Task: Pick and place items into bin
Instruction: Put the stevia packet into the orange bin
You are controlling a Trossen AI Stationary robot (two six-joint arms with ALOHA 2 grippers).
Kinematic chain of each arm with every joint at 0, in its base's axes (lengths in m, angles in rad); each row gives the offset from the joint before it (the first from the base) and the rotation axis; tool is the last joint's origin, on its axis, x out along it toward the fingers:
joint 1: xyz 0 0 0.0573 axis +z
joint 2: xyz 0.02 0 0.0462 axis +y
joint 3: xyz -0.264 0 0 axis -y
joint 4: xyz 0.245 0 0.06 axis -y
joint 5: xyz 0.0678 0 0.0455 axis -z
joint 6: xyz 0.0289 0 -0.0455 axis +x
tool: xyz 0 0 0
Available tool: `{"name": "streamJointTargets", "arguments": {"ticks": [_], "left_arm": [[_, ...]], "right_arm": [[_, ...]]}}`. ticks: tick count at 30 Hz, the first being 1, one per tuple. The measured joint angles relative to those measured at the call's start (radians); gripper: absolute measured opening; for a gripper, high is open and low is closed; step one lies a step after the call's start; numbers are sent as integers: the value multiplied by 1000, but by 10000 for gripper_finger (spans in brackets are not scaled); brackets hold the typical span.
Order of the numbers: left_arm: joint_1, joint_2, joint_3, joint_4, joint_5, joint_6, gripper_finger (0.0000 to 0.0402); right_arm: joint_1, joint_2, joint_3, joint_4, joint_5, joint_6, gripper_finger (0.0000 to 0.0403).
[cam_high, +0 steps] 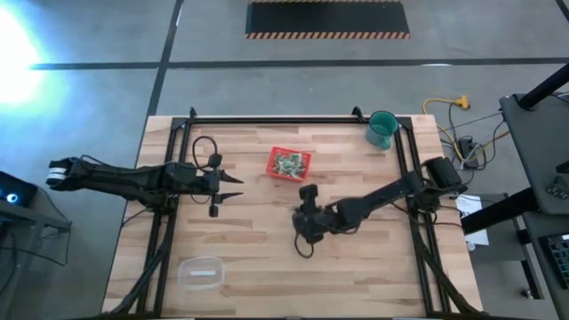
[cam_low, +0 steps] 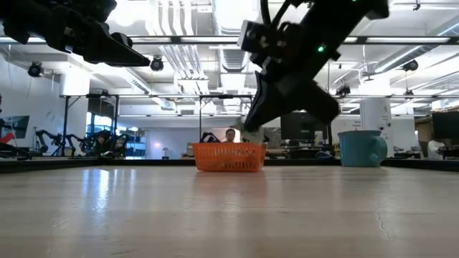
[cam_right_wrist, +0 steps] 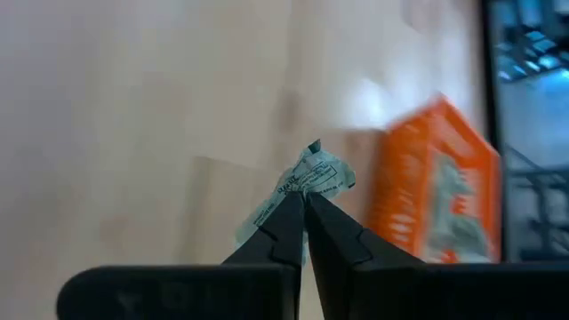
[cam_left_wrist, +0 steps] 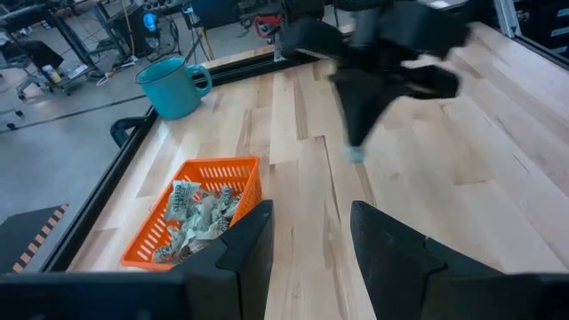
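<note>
The right gripper [cam_right_wrist: 305, 203], fingers pressed together, pinches one crumpled pale-green wrapper [cam_right_wrist: 307, 182] above the table [cam_high: 258, 240], near the red bin [cam_high: 289, 164]; its long axis runs diagonally across the fingertips.

This is a robotics lab or industrial workshop. The wooden table [cam_high: 267, 240] stands on a grey concrete floor, with a black mat edged in hazard stripes [cam_high: 327, 20] at the top centre of the high view. In the low view, exposed ceiling pipes [cam_low: 179, 29], further robot arms on stands [cam_low: 54, 140] at left and a seated person [cam_low: 229, 135] show behind.
</note>
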Motion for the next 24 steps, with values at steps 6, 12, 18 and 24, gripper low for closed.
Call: {"name": "streamJointTargets", "arguments": {"ticks": [6,12,18,24], "left_arm": [[0,0,0,1,0,0,135],[0,0,0,6,0,0,135],[0,0,0,10,0,-1,135],[0,0,0,11,0,-23,135]], "right_arm": [[-107,-42,-37,39,51,-24,8],[-215,-79,-95,199,50,-98,8],[-300,-84,-118,298,33,-127,8],[-348,-84,-139,308,-26,-116,8]]}}
